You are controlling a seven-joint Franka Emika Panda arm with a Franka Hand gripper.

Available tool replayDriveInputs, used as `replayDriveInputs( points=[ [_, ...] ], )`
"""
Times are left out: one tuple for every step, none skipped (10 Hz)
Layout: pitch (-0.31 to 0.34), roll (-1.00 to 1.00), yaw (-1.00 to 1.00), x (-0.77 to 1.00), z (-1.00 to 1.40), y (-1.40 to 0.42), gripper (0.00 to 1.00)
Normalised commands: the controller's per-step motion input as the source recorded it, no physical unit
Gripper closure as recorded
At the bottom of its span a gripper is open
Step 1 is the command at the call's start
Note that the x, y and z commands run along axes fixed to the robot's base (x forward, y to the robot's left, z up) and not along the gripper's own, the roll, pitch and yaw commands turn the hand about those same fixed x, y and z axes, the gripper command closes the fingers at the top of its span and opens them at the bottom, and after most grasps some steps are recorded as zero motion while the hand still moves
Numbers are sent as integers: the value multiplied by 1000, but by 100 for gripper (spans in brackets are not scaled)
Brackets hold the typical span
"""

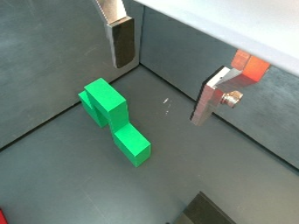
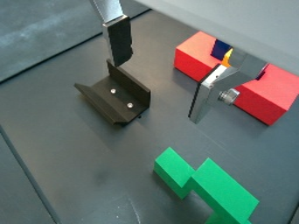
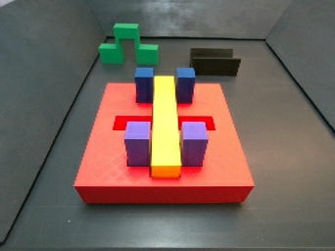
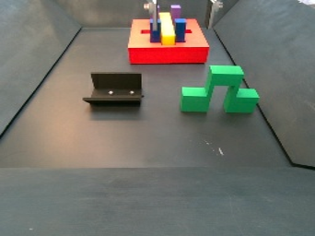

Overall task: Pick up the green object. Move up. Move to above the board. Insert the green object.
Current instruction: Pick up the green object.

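The green object (image 4: 219,90) stands on the dark floor, its middle cube raised between two lower side cubes. It also shows in the side view (image 3: 127,47) behind the board and in both wrist views (image 1: 114,114) (image 2: 205,184). The board (image 3: 112,157) is a red slab carrying a long yellow bar (image 3: 165,118) and blue and purple blocks; it also shows far back in a side view (image 4: 154,53). My gripper (image 1: 162,92) (image 2: 159,89) hangs open and empty well above the floor, off to the side of the green object and not touching it.
The fixture (image 4: 114,89) (image 2: 114,98) (image 3: 215,61) stands on the floor beside the green object, with a gap between them. Grey walls enclose the floor on all sides. Red board corners (image 2: 198,54) show behind the fingers.
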Motion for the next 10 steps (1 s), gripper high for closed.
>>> replayDriveInputs(
  points=[
    [-123,0,0,-343,-351,-126,0],
    [-154,0,-6,-566,-406,-11,0],
    [-161,0,-34,-731,-357,0,0],
    [-147,44,-126,-760,-337,0,0],
    [-121,41,-100,-651,-343,3,0],
    [-129,47,-106,-689,-323,0,0],
    [-130,40,-57,-609,-329,0,0],
    [-103,67,-57,-523,-297,0,0],
    [-97,66,-66,-506,-257,34,0],
    [-20,37,-60,-186,-91,29,0]
  ],
)
